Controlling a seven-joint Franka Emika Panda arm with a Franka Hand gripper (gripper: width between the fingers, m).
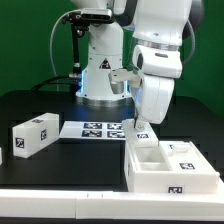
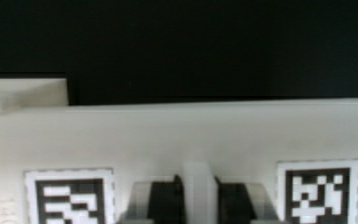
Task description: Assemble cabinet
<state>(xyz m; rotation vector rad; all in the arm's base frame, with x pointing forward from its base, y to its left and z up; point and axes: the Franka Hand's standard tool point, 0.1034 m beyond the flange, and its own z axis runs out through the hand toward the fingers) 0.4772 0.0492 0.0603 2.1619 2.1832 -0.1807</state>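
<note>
The white cabinet shell lies open side up at the front of the exterior view's right, with tags on its surfaces. My gripper hangs over the shell's far left corner. It is shut on a thin raised handle on a white tagged cabinet panel. In the wrist view this panel fills the lower half, with a square tag on each side of my gripper. A narrow white strip shows between the dark fingers. Another tagged white cabinet block lies apart at the exterior view's left.
The marker board lies flat on the black table between the left block and the shell. The robot base stands behind it. A further white edge shows beyond the panel in the wrist view.
</note>
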